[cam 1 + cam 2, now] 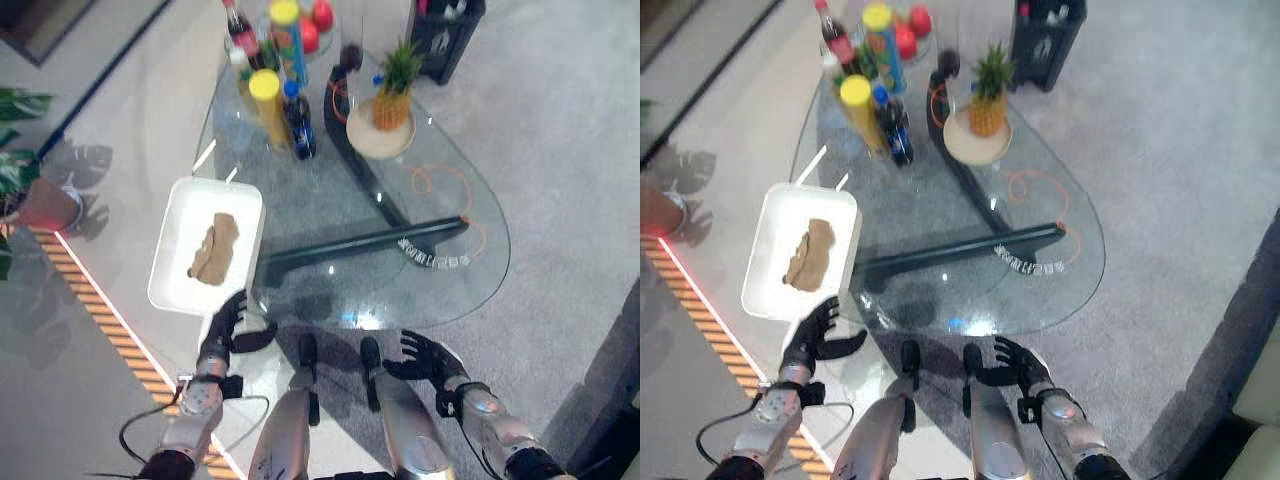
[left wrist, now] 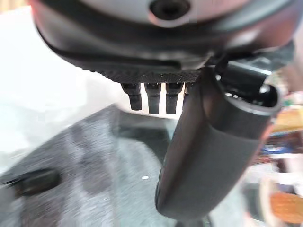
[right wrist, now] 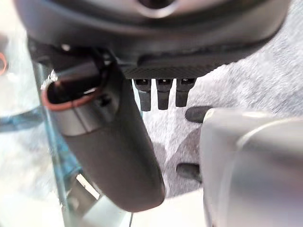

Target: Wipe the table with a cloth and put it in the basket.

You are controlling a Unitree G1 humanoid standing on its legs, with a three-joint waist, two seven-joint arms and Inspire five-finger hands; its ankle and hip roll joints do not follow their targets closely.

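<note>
Both hands empty, fingers spread: left hand (image 1: 232,322) sits just off the near end of the white basket (image 1: 176,282), right hand (image 1: 428,358) hangs low by the table's (image 1: 470,260) near edge. One brown cloth (image 1: 214,248) lies in the basket, so I judge the job finished, or not begun. If not begun, I reach in and pinch it. Counted: one pineapple (image 1: 394,90), four or five bottles (image 1: 272,108).

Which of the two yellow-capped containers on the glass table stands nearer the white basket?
The front yellow-capped container, beside the dark blue-capped bottle. The other yellow-capped container stands further back among the red items, further from the white basket.
</note>
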